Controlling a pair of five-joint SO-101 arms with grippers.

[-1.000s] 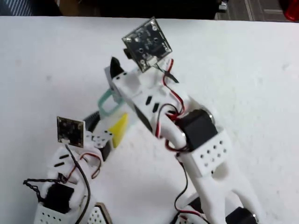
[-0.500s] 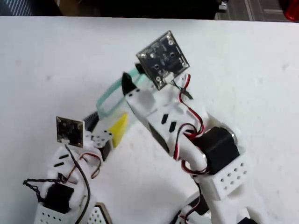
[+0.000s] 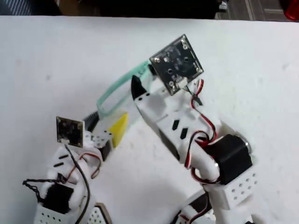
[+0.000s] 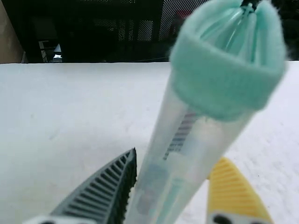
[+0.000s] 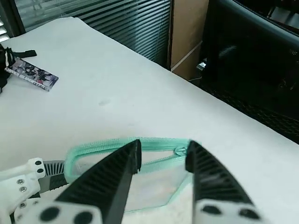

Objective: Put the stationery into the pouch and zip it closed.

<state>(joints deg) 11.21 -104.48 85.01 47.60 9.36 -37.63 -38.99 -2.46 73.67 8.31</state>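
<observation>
The clear pouch [image 3: 117,91] with a teal zip edge lies slanted on the white table [image 3: 46,56]. My left gripper [image 4: 177,158] is shut on its near end, held between the grey finger [image 4: 110,191] and the yellow finger [image 4: 233,196]. Pens and a striped item [image 4: 180,135] show through the plastic. My right gripper [image 5: 163,147] hovers over the pouch's far end with its black fingers a little apart. The zip pull [image 5: 181,150] sits between them, close to one finger. In the high view the right gripper [image 3: 140,85] is at the pouch's upper end.
A small printed card [image 5: 32,73] lies far off on the table beside a black strap [image 5: 18,53]. Both arms crowd the table's near half. Window blinds [image 5: 117,23] and dark furniture stand beyond the far edge.
My right arm has swung to the right along the pouch, and more of the teal zip edge now shows behind it. The left arm has kept still.
</observation>
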